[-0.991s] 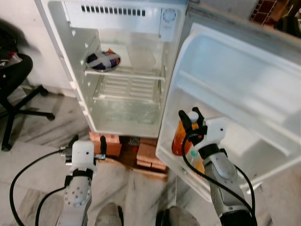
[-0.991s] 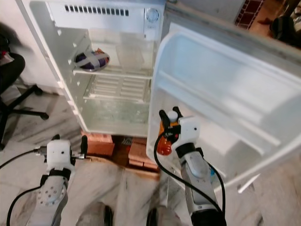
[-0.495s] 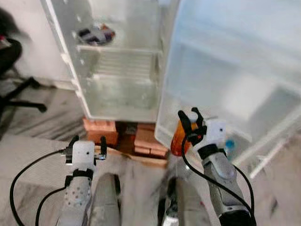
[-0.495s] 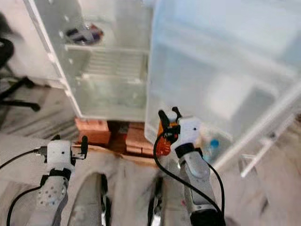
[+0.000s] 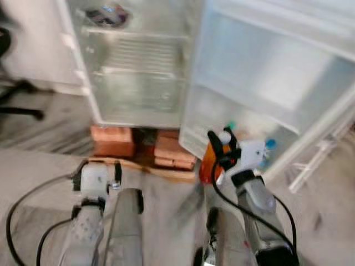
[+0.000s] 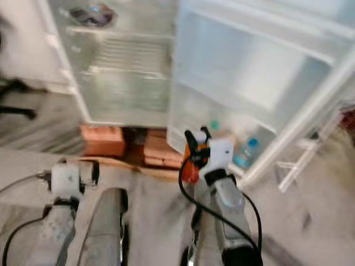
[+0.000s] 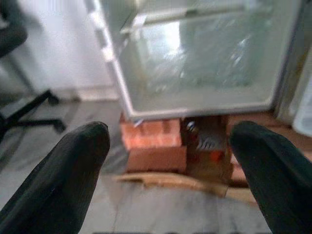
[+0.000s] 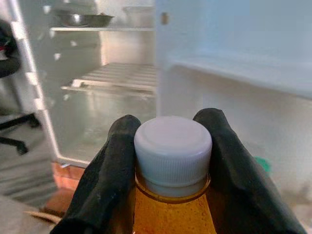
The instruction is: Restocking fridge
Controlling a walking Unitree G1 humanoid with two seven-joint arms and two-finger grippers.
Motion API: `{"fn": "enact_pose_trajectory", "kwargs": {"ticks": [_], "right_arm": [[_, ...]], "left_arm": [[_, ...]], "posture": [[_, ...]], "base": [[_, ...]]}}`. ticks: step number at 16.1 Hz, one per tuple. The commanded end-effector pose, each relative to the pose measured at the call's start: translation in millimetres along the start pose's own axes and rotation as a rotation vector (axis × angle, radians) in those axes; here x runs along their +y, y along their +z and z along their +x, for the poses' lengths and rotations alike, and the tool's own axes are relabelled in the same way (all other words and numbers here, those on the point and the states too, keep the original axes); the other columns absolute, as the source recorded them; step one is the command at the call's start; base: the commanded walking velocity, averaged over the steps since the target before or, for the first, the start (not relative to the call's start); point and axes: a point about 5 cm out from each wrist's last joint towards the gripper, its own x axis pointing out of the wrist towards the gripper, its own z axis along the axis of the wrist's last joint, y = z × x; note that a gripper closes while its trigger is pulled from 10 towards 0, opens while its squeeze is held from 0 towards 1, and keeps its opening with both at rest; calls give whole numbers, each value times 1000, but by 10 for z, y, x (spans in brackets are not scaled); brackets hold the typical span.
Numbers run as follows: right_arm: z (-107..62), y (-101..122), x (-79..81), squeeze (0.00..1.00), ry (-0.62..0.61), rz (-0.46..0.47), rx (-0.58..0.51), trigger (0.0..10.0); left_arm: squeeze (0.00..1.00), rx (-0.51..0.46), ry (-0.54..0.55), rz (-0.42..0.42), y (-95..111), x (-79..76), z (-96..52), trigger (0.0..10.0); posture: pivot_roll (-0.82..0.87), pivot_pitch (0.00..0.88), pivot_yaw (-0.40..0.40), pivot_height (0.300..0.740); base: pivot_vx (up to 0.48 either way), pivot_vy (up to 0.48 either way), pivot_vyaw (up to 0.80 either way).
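Note:
My right gripper (image 5: 221, 136) is shut on the neck of an orange bottle (image 8: 171, 213) with a white cap (image 8: 172, 149). It holds the bottle upright, low down in front of the open fridge door (image 5: 266, 72), close to the door's bottom shelf (image 5: 244, 119). On that shelf I make out a green cap (image 5: 230, 126) and a blue cap (image 5: 270, 144). My left gripper (image 7: 170, 161) is open and holds nothing. It hangs low at the left and faces the fridge's bottom compartment (image 7: 195, 53). The head views are blurred.
The fridge (image 5: 138, 72) stands on red bricks (image 5: 113, 148) and a wooden board. A bowl (image 5: 108, 14) sits on its upper shelf, above a wire shelf. An office chair's base (image 7: 29, 114) is at the left. A white frame (image 5: 316, 160) stands at the right.
The whole picture has shifted up as the camera tipped down, with more floor and my legs in sight. My right gripper still holds the bottle by the door. The left gripper stays open.

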Motion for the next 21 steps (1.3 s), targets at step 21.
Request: {"fn": "enact_pose_trajectory", "kwargs": {"ticks": [21], "right_arm": [[46, 92, 3, 0, 23, 1, -46, 10000]], "left_arm": [[0, 12, -33, -14, -7, -53, 0, 10000]], "posture": [[113, 138, -49, 585]], "base": [[178, 186, 0]]}}
